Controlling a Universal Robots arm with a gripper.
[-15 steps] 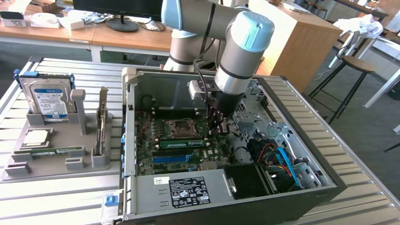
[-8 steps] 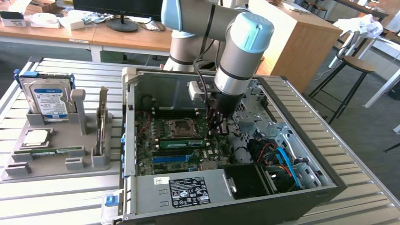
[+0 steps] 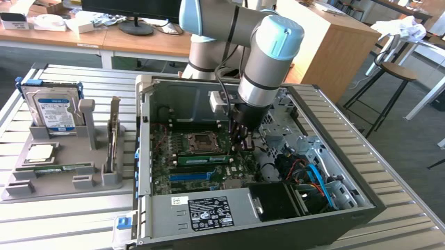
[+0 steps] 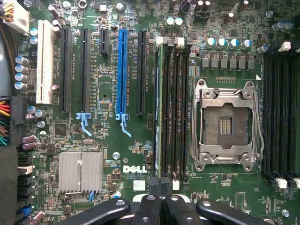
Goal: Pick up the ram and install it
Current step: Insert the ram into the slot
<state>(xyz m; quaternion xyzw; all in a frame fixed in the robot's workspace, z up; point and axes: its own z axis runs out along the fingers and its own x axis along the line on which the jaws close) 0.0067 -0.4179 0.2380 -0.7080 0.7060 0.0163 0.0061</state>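
Green and thin, the ram [image 4: 159, 112] stands on edge in a memory slot of the motherboard [image 4: 103, 84], between the black expansion slots [image 4: 140, 70] and the processor socket [image 4: 227, 122]. The gripper [image 4: 161, 187] has its fingers pressed together at one end of the stick (whether they pinch it, I cannot tell), low inside the open computer case [image 3: 208, 213].

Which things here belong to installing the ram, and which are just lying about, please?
Job in hand: ram, memory slots, motherboard, tool.
Lying about: hard drive, processor chip, grey holder.
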